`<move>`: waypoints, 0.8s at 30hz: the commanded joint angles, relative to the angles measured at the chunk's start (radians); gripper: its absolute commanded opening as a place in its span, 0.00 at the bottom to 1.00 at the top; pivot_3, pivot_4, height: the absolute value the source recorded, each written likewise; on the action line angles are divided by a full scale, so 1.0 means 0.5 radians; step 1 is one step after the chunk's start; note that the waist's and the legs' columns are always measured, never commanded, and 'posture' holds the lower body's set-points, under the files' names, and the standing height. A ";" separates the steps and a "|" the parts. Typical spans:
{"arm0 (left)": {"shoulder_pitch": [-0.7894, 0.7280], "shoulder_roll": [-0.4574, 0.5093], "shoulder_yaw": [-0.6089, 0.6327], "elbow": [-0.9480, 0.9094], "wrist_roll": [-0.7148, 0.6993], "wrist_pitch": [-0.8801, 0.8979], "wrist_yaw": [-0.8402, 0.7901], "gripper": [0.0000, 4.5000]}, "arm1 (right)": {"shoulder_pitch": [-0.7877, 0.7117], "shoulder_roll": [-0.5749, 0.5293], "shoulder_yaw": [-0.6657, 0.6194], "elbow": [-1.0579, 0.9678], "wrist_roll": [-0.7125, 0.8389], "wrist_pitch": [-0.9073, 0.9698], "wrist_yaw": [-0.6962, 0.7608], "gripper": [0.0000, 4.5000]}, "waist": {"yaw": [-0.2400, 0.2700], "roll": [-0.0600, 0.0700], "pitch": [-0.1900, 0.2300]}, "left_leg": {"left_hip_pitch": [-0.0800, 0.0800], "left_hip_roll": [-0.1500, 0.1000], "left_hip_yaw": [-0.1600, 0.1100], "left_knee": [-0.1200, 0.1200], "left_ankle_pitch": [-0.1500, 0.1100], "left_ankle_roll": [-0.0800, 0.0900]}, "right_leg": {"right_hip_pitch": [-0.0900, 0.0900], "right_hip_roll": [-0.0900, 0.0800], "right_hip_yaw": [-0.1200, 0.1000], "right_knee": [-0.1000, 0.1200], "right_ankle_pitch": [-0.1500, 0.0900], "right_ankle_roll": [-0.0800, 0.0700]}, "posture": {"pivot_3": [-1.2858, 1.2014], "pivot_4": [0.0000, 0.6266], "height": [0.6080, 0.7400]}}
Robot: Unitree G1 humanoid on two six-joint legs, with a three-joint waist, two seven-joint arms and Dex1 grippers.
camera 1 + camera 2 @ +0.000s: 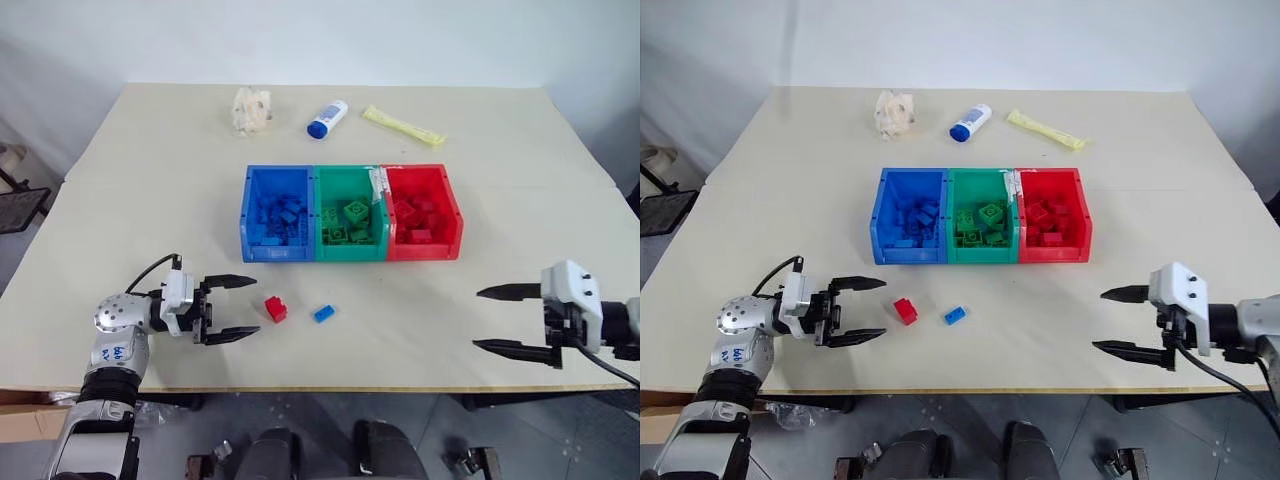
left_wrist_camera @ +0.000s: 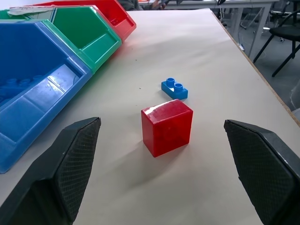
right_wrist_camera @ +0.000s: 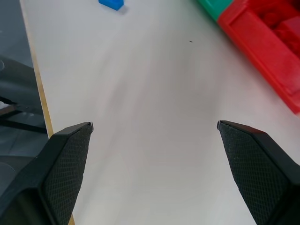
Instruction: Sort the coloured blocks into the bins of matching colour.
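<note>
From my head, my left tool (image 1: pixel 232 309) stands wide open and empty, levelled at the small red studded plastic brick (image 1: pixel 275 309) on the beige counter (image 1: pixel 500 130), ready to straddle it. The small blue studded brick (image 1: pixel 323 313) lies just beyond, both near the joined blue, green and red plastic bins (image 1: pixel 350 250). My left wrist shows that red brick between my spread fingers (image 2: pixel 70 164), untouched. My right wrist shows my right tool (image 3: pixel 154 126) gaping, empty, over bare counter.

a broad pale bench (image 1: pixel 520 300) with a light wooden edge fills the middle of the room, pushed close to a plain white wall (image 1: pixel 320 40) at its far side. under even, soft light the floor (image 1: pixel 20 250) off to the left reads grey, and a dark chair (image 1: pixel 20 205) stands there beside the bench. over in the left wrist view, past the bench's edge, there's a black chair (image 2: pixel 283 40) on thin legs and the legs of other white tables (image 2: pixel 234 14) behind it.
</note>
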 commanded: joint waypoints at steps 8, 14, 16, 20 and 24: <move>-0.031 0.021 0.028 0.015 -0.037 -0.024 -0.195 1.00 | -0.107 -0.002 0.033 -0.105 0.068 0.041 -0.075 0.99 | 0.006 0.000 0.000 | 0.000 0.000 -0.001 0.000 0.000 0.000 | 0.000 -0.001 0.001 -0.001 0.000 0.000 | 0.52 0.24 1.00; -0.017 0.019 0.022 -0.036 -0.044 -0.005 -0.181 1.00 | -0.209 0.025 0.162 -0.237 0.079 0.145 -0.183 0.99 | 0.005 0.000 0.000 | 0.000 0.000 -0.001 0.000 0.000 0.000 | 0.000 -0.001 0.001 -0.001 0.000 0.000 | 0.52 0.24 1.00; -0.004 0.022 0.023 -0.065 -0.049 0.006 -0.173 1.00 | -0.245 0.045 0.207 -0.288 0.092 0.195 -0.233 0.99 | 0.007 0.000 0.000 | -0.001 0.000 -0.002 0.000 0.000 0.000 | 0.000 -0.001 0.000 -0.001 0.000 0.000 | 0.52 0.24 1.00; 0.040 0.039 0.032 -0.133 -0.061 0.031 -0.155 1.00 | -0.290 0.090 0.283 -0.351 0.106 0.251 -0.295 0.99 | 0.007 0.000 0.000 | -0.001 0.000 -0.002 0.000 0.000 0.000 | -0.001 -0.001 0.000 -0.002 0.000 0.000 | 0.52 0.24 1.00; 0.108 0.099 0.014 -0.292 -0.033 0.090 -0.105 1.00 | -0.312 0.123 0.325 -0.368 0.118 0.270 -0.328 0.99 | 0.003 0.000 0.000 | -0.001 0.000 -0.003 0.000 0.000 0.000 | -0.001 -0.001 0.001 -0.002 0.000 0.000 | 0.52 0.24 1.00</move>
